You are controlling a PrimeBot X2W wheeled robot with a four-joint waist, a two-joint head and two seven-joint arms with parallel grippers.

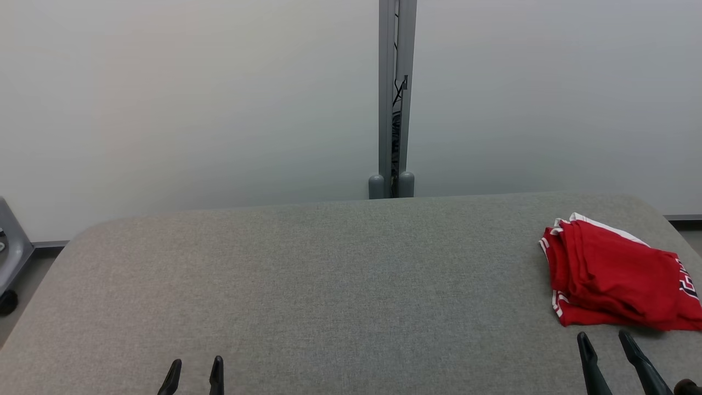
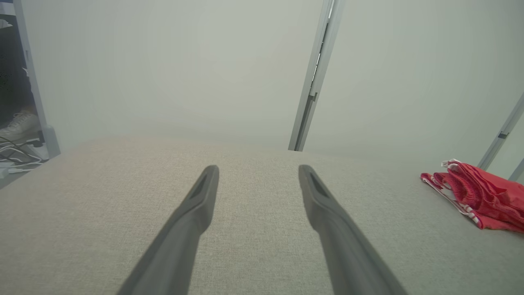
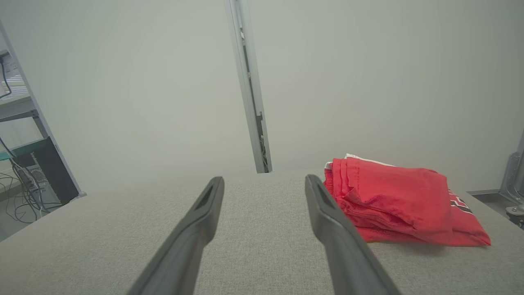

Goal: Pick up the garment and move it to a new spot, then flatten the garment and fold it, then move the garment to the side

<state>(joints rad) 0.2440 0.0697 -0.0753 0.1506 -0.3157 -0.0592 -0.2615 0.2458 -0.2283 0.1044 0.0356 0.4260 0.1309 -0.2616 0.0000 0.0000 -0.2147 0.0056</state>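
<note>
1. Left gripper, lower left of the head view: two long dark fingers standing apart, holding nothing, above bare cloth. The left wrist view shows the same spread, with nothing between them.

2. Right gripper, lower right: fingers likewise parted and empty, tips just short of the garment's near edge. In the right wrist view the right-hand finger lies just beside the fold stack; it is not touching.

3. Broad grey fabric-covered worktop with rounded corners.

4. Red sports garment with white trim and dark lettering, lying in a loose, multi-layer fold at the worktop's far right, near its edge. From the left wrist it sits well apart, off to the right. Judged as folded and set aside, though the layers are uneven.

5. Grey metal upright post between pale wall panels, behind the worktop.

Hazards, as judged:
- A forward drift of the right fingers could shove the stack toward the edge or off it.
- Pinching only the top layer would pull the fold open.
- A low sweep could drag the cloth and ruck it.
</note>
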